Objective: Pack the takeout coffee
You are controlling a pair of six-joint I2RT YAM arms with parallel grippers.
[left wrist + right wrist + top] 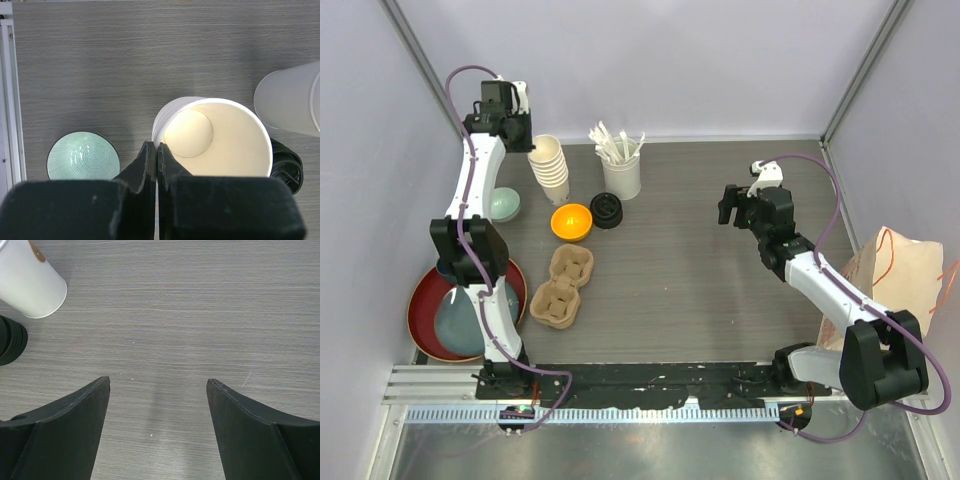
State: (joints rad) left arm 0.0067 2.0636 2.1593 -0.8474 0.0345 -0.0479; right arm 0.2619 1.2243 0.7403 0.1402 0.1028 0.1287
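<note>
Currently no lidded cup is in view: left gripper [154, 146], the nearer one, is pinched together on the rim of the top cup [225, 145], upright and mouth-up on the cup stack [550, 170] at far left; right gripper [158, 382] gapes, well apart.

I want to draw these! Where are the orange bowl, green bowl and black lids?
orange bowl [571, 221]: top view, middle of its inside.
green bowl [83, 155]: left wrist view, middle of its inside.
black lids [608, 210]: top view, top lid of the stack.
</note>
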